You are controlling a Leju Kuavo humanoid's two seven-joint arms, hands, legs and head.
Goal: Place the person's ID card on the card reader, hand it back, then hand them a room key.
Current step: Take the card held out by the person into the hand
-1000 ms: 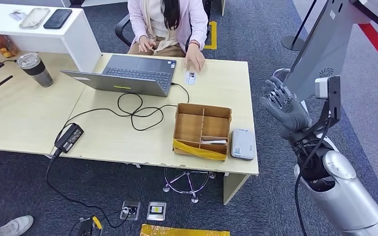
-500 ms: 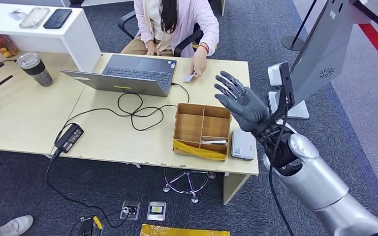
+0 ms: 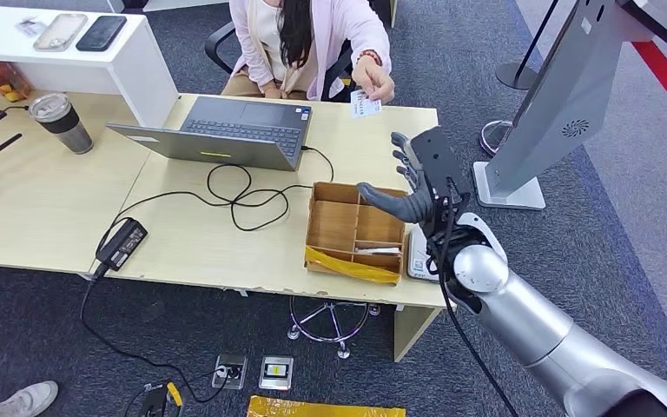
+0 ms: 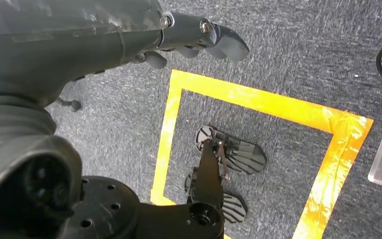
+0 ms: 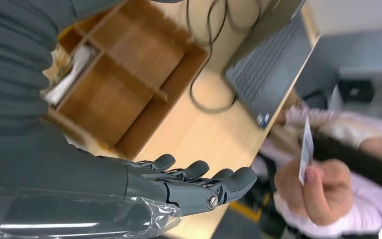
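Progress is small so far, we judge: the ID card [image 3: 364,103] is in the person's hand [image 3: 379,89], held out near the top centre of the head view, and nothing has reached the card reader [image 3: 419,257] at lower centre. Our right hand [image 3: 412,187] is raised above the table [image 3: 182,234] with fingers apart, holding nothing, near the card but not touching. Our left hand [image 4: 144,35] hangs over the carpet, open and empty. All steps remain. The wooden box [image 3: 355,229] beside the reader holds white cards [image 3: 377,250] in one lower right compartment; we take these for room keys.
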